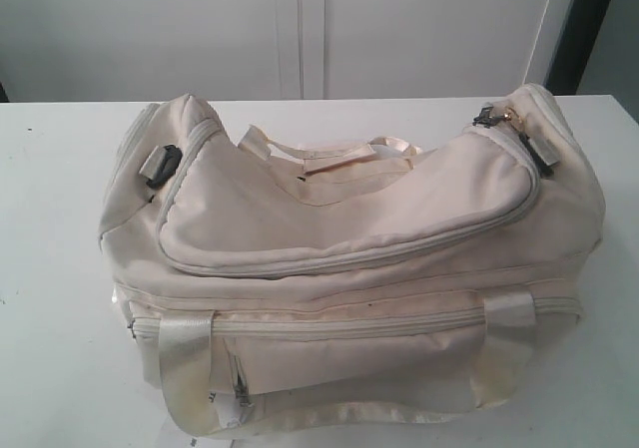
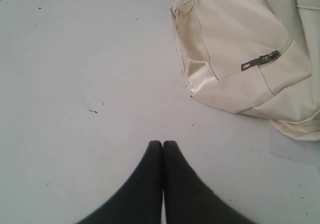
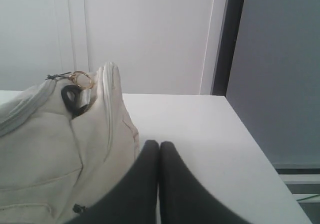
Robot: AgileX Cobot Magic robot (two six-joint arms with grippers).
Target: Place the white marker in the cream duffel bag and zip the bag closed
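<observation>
The cream duffel bag [image 1: 349, 258] lies across the middle of the white table [image 1: 50, 268], its curved top zip flap down and the zip pull [image 1: 486, 117] at its right end. The white marker is out of view. Neither arm shows in the exterior view. In the left wrist view my left gripper [image 2: 163, 143] is shut with nothing in it, over bare table a short way from the bag's end [image 2: 240, 59]. In the right wrist view my right gripper [image 3: 159, 144] is shut and empty, right beside the bag's other end [image 3: 75, 149].
The table's right edge [image 3: 255, 149] drops off close to my right gripper. A white panelled wall [image 1: 300, 29] stands behind the table. A flat clear patch [image 2: 292, 151] lies on the table by the bag's corner.
</observation>
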